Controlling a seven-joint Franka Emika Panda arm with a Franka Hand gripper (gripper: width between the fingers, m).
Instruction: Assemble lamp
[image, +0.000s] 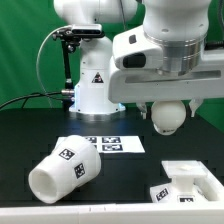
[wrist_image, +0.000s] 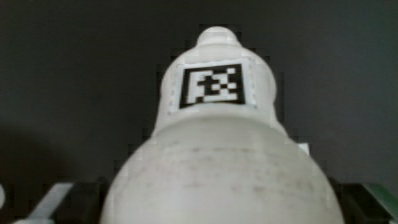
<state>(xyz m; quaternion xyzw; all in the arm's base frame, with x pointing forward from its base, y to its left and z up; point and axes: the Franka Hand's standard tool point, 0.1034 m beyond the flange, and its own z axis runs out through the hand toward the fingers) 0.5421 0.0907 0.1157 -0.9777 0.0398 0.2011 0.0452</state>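
The hand (image: 167, 110) is clamped on the bulb (image: 167, 118), carrying it in the air above the bench (image: 30, 125). The bulb hangs higher than the base (image: 187, 184) and a little toward the exterior view's left of it, with clear space between the two. From outside only the bulb's rounded white end shows under the hand. In the wrist view the bulb (wrist_image: 210, 140) fills the picture, broad near the camera and narrowing to a tip beyond its tag (wrist_image: 217, 85). Dark edges low in that picture are probably the fingers, too blurred to be sure. The grip seems to sit on the thick part, which would leave the narrow end free to enter the base, though the base's socket cannot be made out here. The base sits flat on the bench, a steady target for a downward insertion. The shade (image: 65, 170) lies on its side well apart from the base, toward the exterior view's left, out of the arm's likely path and presumably kept for a later step. The marker board (image: 110, 144) lies behind the base, also toward the exterior view's left, and has no part in the build. I judge this to be the bulb's carry toward the base, with alignment over it not yet reached.
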